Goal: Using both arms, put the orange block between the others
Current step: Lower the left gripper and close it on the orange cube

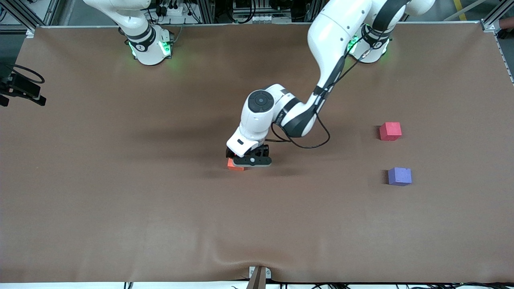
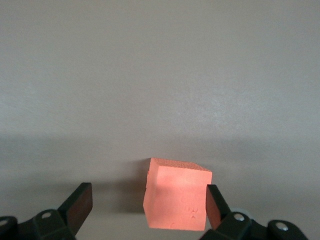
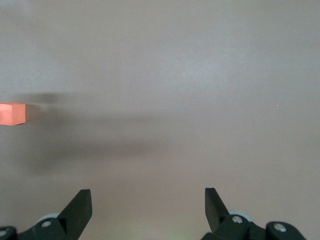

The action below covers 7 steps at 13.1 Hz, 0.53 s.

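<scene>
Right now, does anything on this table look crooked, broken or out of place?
Nothing looks damaged or spilled. The orange block sits on the table below the open left gripper's fingers. The cloth is slightly wrinkled near the front edge. The right gripper waits open.

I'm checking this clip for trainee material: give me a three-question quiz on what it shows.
1. True or false: the left gripper is shut on the orange block.
2. Which block is nearest the front camera? A) red block B) purple block C) orange block
3. Fill in: the right gripper is ____ and holds nothing.

Key:
1. False. The fingers are open with the block below them, and it rests on the table.
2. B. The purple block lies lowest in the front view, toward the left arm's end of the table.
3. Open. Only bare table and the orange block farther off show in its view.
</scene>
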Each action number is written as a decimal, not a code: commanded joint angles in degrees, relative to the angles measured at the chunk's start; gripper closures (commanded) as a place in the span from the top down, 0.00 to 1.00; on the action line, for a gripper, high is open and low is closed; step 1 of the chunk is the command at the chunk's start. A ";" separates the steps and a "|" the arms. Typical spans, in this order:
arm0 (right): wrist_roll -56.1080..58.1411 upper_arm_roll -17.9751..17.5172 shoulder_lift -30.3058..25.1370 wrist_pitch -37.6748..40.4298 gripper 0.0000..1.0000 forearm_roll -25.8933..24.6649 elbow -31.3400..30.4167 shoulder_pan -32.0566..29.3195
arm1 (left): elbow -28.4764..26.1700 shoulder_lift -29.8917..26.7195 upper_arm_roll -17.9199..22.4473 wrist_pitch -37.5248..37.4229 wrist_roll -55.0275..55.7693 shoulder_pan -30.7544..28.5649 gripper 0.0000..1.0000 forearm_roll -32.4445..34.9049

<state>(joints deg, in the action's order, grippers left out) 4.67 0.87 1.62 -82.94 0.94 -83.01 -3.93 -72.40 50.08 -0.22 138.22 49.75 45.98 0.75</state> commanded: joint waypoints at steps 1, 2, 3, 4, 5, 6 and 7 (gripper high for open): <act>0.16 -0.08 -0.30 0.68 1.00 -0.15 0.22 0.06 | 2.26 2.65 1.45 3.09 3.15 2.27 1.00 0.21; 0.16 -0.16 -0.39 0.68 1.00 -0.15 0.22 0.06 | 2.26 3.18 1.45 4.68 3.25 2.36 1.00 0.21; 0.16 -0.16 -0.39 0.68 1.00 -0.15 0.22 0.06 | 2.26 3.88 1.36 5.65 3.16 2.36 1.00 0.21; 0.16 -0.16 -0.39 0.68 1.00 -0.15 0.22 0.06 | 2.35 4.32 1.45 6.18 2.99 2.45 1.00 0.21; 0.08 -0.16 -0.39 0.68 1.00 -0.15 0.22 0.15 | 2.35 4.24 1.63 6.53 2.55 2.71 1.00 0.30; 0.08 -0.16 -0.39 0.68 1.00 -0.15 0.22 0.15 | 2.26 4.15 1.71 6.54 2.37 3.32 1.00 0.56; 0.08 -0.34 -0.39 0.68 1.00 -0.15 0.22 0.24 | 2.35 4.24 1.80 6.54 1.85 3.33 1.00 0.57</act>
<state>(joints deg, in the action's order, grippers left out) 4.67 0.80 1.62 -82.89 0.94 -83.01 -3.92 -72.21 53.23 0.39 144.52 51.69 48.13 0.75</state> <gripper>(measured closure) 0.000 0.000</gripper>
